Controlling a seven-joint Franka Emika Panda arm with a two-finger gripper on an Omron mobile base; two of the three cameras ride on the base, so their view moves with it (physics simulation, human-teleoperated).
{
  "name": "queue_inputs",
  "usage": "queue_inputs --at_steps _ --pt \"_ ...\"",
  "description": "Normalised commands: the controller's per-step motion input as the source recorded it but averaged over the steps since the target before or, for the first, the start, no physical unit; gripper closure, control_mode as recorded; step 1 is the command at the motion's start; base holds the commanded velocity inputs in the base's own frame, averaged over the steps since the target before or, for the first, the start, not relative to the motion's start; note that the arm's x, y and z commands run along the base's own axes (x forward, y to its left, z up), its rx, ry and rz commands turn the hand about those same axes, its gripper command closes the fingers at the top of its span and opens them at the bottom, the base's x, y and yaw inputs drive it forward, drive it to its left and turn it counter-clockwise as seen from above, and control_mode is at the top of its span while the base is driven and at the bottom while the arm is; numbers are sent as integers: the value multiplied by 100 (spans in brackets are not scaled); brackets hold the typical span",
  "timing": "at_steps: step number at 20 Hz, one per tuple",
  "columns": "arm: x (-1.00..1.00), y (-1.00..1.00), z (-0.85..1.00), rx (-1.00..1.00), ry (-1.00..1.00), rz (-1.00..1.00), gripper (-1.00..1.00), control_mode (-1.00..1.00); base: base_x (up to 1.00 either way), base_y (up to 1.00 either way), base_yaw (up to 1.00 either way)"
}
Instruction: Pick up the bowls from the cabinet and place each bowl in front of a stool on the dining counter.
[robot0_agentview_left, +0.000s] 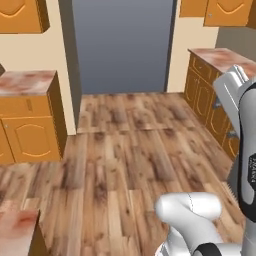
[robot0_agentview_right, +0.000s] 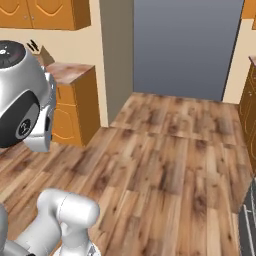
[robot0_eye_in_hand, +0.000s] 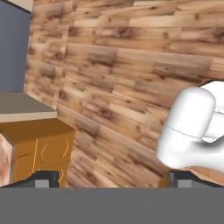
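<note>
The two-finger gripper (robot0_eye_in_hand: 112, 179) stands open, empty; driving on, the base could clip the orange arched-panel base cabinet (robot0_eye_in_hand: 41, 151).

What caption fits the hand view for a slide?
Open gripper empty over wooden floor, orange base cabinet at left.

We are in a home kitchen, rendered rather than filmed. A wood-plank floor (robot0_agentview_left: 125, 150) runs back to a tall grey doorway (robot0_agentview_left: 122, 45), which we take as our landmark. Left of the doorway stands an orange wooden base cabinet (robot0_agentview_left: 30, 130) with an arched door panel under a mottled reddish marble top (robot0_agentview_left: 25, 82). Right of the doorway a matching run of base cabinets (robot0_agentview_left: 205, 100) carries the same marble. Above and to both sides of the doorway hang orange wall cabinets (robot0_agentview_left: 22, 15) against cream walls (robot0_agentview_left: 55, 50).
</note>
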Motion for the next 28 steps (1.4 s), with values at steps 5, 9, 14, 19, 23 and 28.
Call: queue_inputs --at_steps 5,9,14,19,23,28 --pt "0 0 0 0 0 0 -100 100 100 -43 -7" --pt "0 0 0 0 0 0 -100 100 100 0 -28" --pt "0 0 0 0 0 0 -100 100 100 0 -26" --pt "0 0 0 0 0 0 -100 100 100 1 -23" --pt "0 0 0 0 0 0 -100 100 100 1 -24" --pt "0 0 0 0 0 0 -100 100 100 24 -31"
